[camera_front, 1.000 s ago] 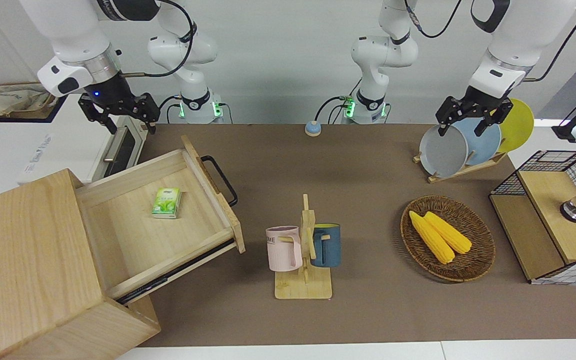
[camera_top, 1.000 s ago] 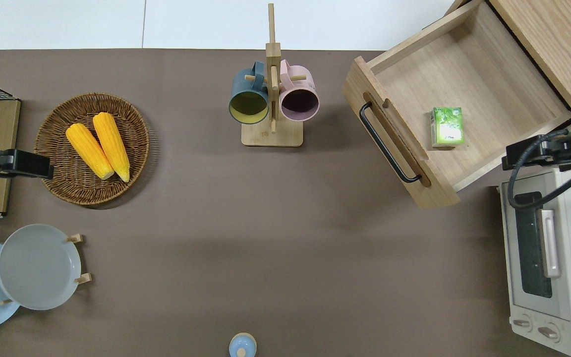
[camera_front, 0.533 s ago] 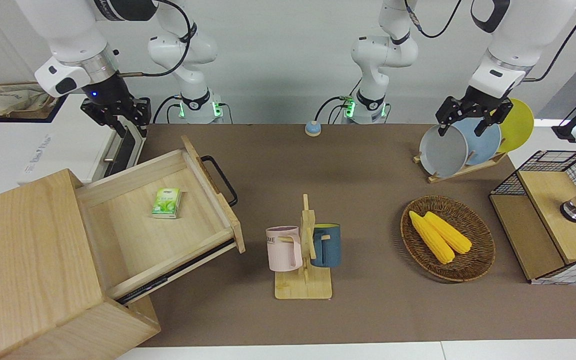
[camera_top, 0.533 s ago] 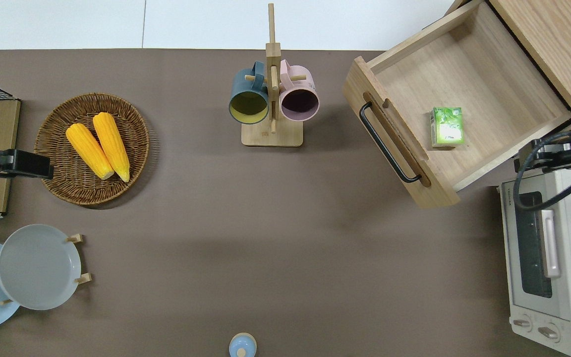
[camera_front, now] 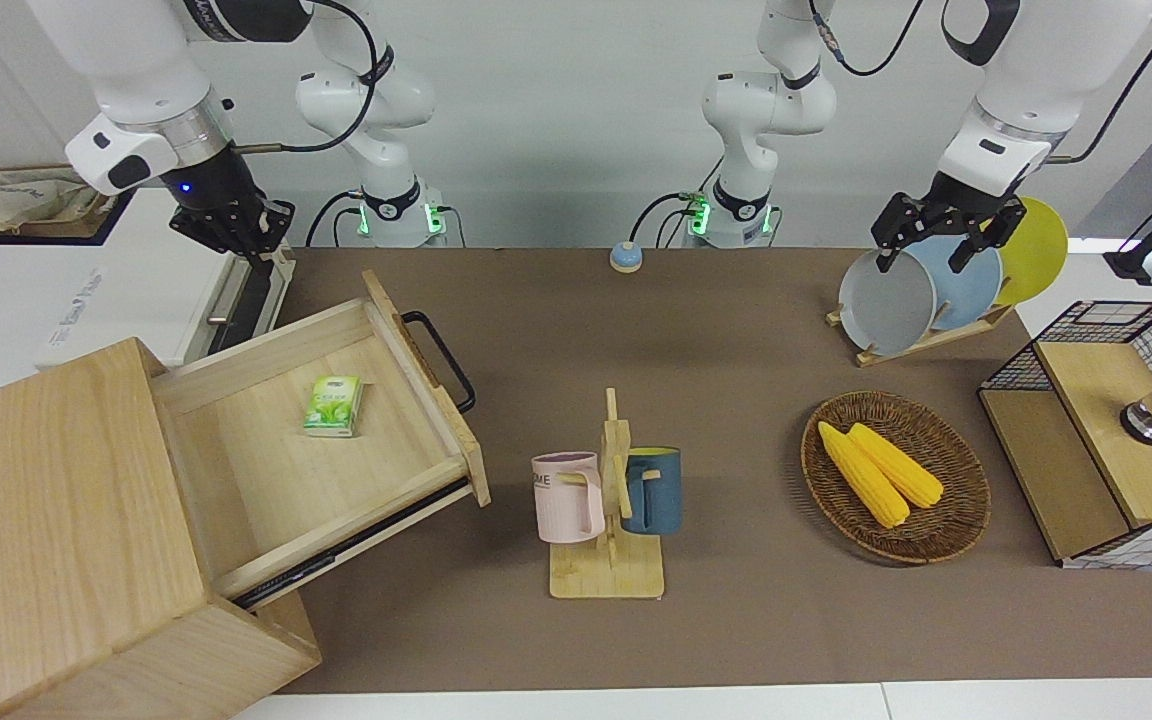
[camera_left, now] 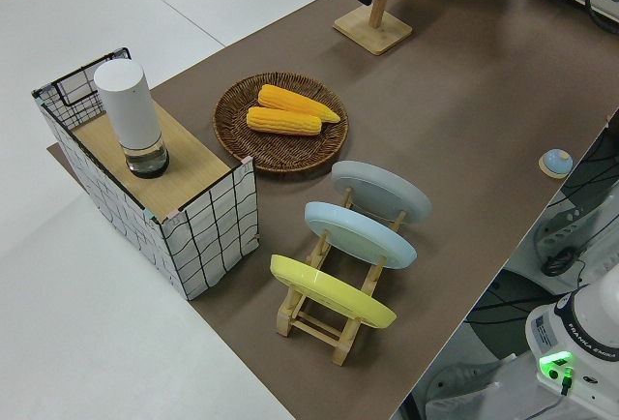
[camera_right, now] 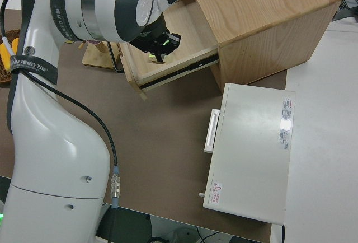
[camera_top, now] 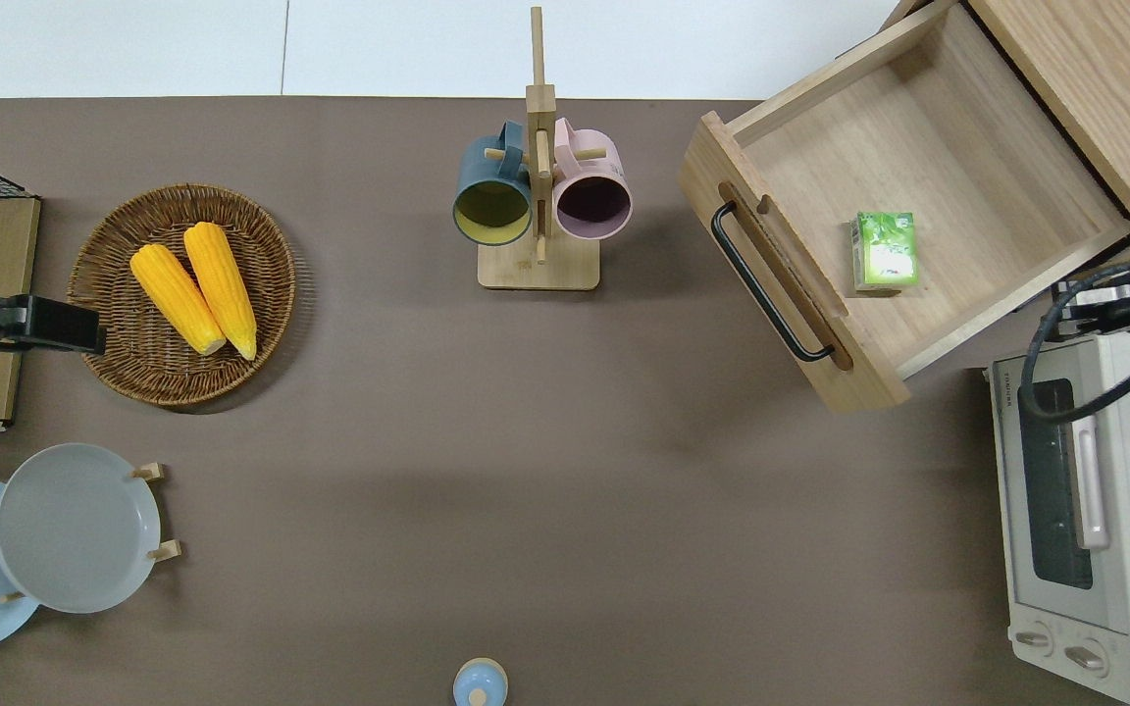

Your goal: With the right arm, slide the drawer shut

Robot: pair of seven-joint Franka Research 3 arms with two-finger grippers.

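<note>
— At the right arm's end of the worktop [camera_front: 736, 620], where does the job stand?

— Hardly begun, I'd judge. The drawer [camera_front: 326, 450] is pulled well out of the big pale-wood box [camera_front: 46, 520], its front panel and black bar handle [camera_front: 441, 360] facing the mug stand [camera_front: 608, 500]. A small green packet [camera_front: 333, 405] lies inside.

— And the right end effector [camera_front: 236, 228]?

— It hangs in the air over the gap between the drawer's side wall and the white toaster oven [camera_top: 1085, 510], touching neither. I cannot tell how its fingers are set. This looks like the approach step.

— So what does the next move call for?

— Travel round to the front panel, on the handle's side, then a push along the runners, which lie at a slant to the worktop's edge. Pushing off that line could jam the drawer or shove the whole box.

— The left arm?

— Parked, its end effector [camera_front: 946, 235] spread wide and empty.
</note>
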